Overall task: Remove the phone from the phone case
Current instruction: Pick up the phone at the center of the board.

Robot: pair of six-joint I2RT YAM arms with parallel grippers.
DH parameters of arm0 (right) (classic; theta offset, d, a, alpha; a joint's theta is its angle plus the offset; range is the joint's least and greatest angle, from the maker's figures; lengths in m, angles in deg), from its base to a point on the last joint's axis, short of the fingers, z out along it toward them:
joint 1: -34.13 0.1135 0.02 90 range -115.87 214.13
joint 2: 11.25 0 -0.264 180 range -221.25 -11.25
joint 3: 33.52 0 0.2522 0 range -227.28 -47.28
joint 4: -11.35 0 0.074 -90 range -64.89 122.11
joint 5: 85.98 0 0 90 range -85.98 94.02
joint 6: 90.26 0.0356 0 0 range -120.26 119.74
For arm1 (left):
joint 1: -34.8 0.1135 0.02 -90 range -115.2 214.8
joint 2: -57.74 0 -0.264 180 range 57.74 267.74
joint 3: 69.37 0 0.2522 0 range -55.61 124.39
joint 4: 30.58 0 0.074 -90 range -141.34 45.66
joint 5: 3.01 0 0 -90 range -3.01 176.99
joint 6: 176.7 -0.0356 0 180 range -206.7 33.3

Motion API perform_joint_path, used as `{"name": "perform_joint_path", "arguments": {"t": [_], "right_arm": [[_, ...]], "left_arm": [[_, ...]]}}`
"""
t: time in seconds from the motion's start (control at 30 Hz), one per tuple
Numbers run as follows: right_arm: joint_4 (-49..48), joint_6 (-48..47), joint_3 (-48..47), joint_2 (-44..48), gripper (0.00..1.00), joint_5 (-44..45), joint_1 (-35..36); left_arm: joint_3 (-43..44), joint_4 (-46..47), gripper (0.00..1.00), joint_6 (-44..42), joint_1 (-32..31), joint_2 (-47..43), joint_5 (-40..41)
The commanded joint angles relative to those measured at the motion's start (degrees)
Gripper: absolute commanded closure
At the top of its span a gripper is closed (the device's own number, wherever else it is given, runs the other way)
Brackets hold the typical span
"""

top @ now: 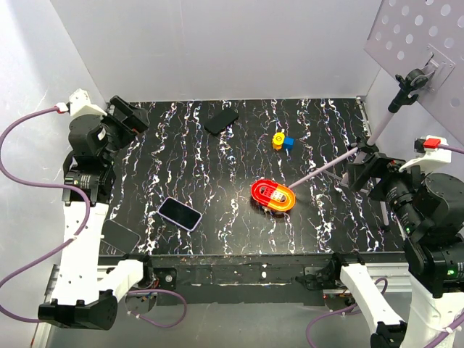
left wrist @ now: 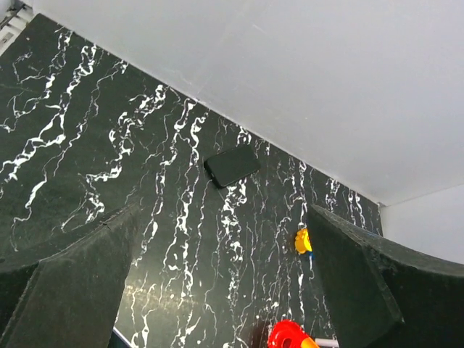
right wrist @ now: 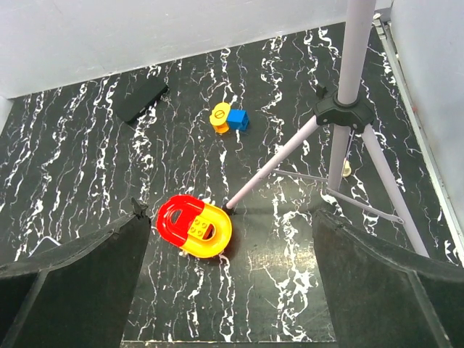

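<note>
1. A fixed camera looks down on a black table point(top: 326, 225) veined with white, with a robot arm at each near corner.
2. The phone in its case point(top: 179, 213) lies flat, screen up, near the front left of the table. A pale lilac rim runs around the dark screen. Nothing touches it.
3. The left gripper point(left wrist: 222, 217) is raised over the far left of the table, well apart from the phone. Its jaws are spread wide, with nothing between them.
4. The right gripper point(right wrist: 230, 216) hangs over the right side beside a white tripod point(right wrist: 348, 109). Its jaws are also spread wide and hold nothing.
5. A flat black slab point(top: 221, 121) lies towards the back. It may be a bare phone or an empty case; the view is too small to tell.
6. Other items: a red and yellow toy point(top: 272, 195) near the centre, and a small yellow and blue block point(top: 283, 141) behind it.
7. Progress, as a judgement: the task looks unstarted. The phone sits fully inside the case, and neither arm has reached it.
8. Still to do: approach the phone, pin or grip the case, peel an edge away, and lift the phone out.
</note>
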Motion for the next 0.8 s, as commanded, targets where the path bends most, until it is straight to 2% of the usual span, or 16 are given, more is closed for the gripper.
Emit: {"name": "perform_joint_path", "arguments": {"t": [0.0,0.17,0.23,0.33,0.4,0.57,0.77], "right_arm": [[-0.3,1.43,-0.29,0.03,0.02,-0.15,-0.27],[1.45,1.7,-0.64,-1.55,0.02,-0.76,-0.27],[1.72,1.96,0.06,-2.07,0.02,-2.07,-0.27],[2.69,3.71,0.85,-3.65,0.02,-1.2,-0.27],[3.21,4.85,1.21,-4.53,0.02,-0.41,-0.27],[4.36,7.49,1.73,-5.85,0.02,2.92,-0.27],[6.99,9.69,0.25,-8.22,0.02,5.13,-0.27]], "left_arm": [[0.0,-3.16,0.02,-1.06,0.24,-1.12,0.45],[-0.44,-5.36,0.02,-1.24,0.24,-0.33,-0.68],[-1.58,-7.46,0.02,4.62,0.41,-1.12,-0.78],[-5.27,-5.28,0.02,7.29,1.29,-2.09,-8.56],[-5.63,-5.97,0.02,8.6,1.21,-1.22,-10.61],[-4.48,-20.01,0.02,13.07,0.94,6.78,-11.42],[-13.08,-30.32,0.02,25.11,-3.71,9.34,-5.79]]}}
